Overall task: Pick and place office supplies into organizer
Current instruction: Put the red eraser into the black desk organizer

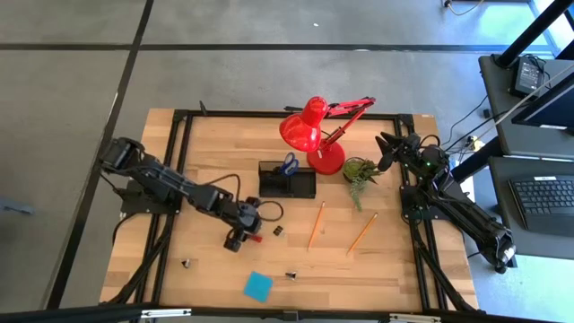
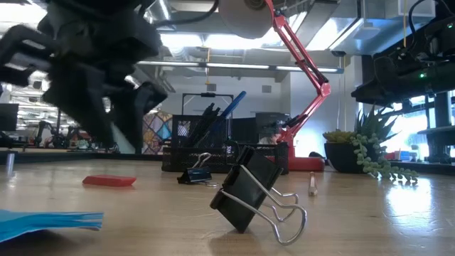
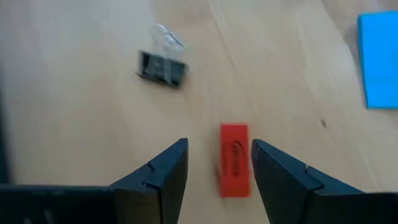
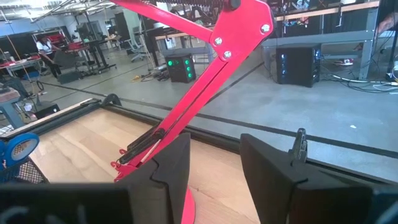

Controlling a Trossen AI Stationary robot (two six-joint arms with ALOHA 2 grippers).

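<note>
My left gripper (image 3: 219,144) is open and hovers over the small red eraser (image 3: 234,160), with one finger on either side and neither touching it. The eraser (image 1: 256,239) lies flat on the table in front of the black organizer (image 1: 287,182). The organizer holds the blue-handled scissors (image 1: 289,164) and dark pens (image 2: 210,115). Two orange pencils (image 1: 316,224) (image 1: 362,231), the blue sticky-note pad (image 1: 257,286) and black clips (image 1: 277,231) (image 1: 291,274) lie loose on the wood. My right gripper (image 4: 214,168) is open and waits beside the plant, near the table's right edge.
The red desk lamp (image 1: 314,135) stands behind the organizer, its arm reaching toward my right gripper. A small green potted plant (image 1: 360,170) sits to the lamp's right. Another clip (image 1: 186,263) lies near the table's left front. A black clip lies between the pencils and the sticky-note pad.
</note>
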